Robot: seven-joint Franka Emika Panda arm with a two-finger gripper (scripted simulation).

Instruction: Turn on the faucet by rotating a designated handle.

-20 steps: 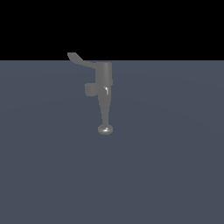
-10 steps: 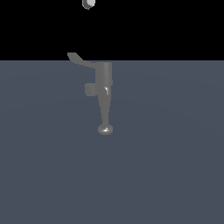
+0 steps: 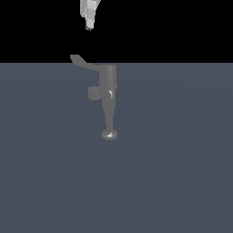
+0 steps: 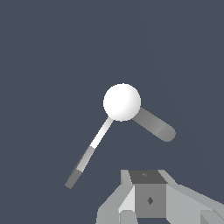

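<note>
The faucet [image 3: 108, 78] is small and grey, with a cylindrical body and a tapering spout [image 3: 109, 113] ending in a rounded knob. The handle [image 3: 80, 61], a thin lever with a curved tip, juts from the cylinder's top toward the exterior view's left. My gripper [image 3: 89, 27] hangs above the handle, well clear of it. Its fingers look pressed together and hold nothing. The wrist view shows the faucet's white round top [image 4: 121, 102]. A narrow strip that looks like the handle [image 4: 87, 154] and a thicker round-ended bar [image 4: 154, 125] run out from it. My gripper [image 4: 148, 180] is beside them.
A short stubby side knob [image 3: 93, 93] sticks out of the faucet's body below the handle. The faucet stands on a flat dark grey floor [image 3: 182, 173].
My gripper has come down into the exterior view from the top. It was out of view one second ago, and only its tip showed half a second ago. The faucet has not moved.
</note>
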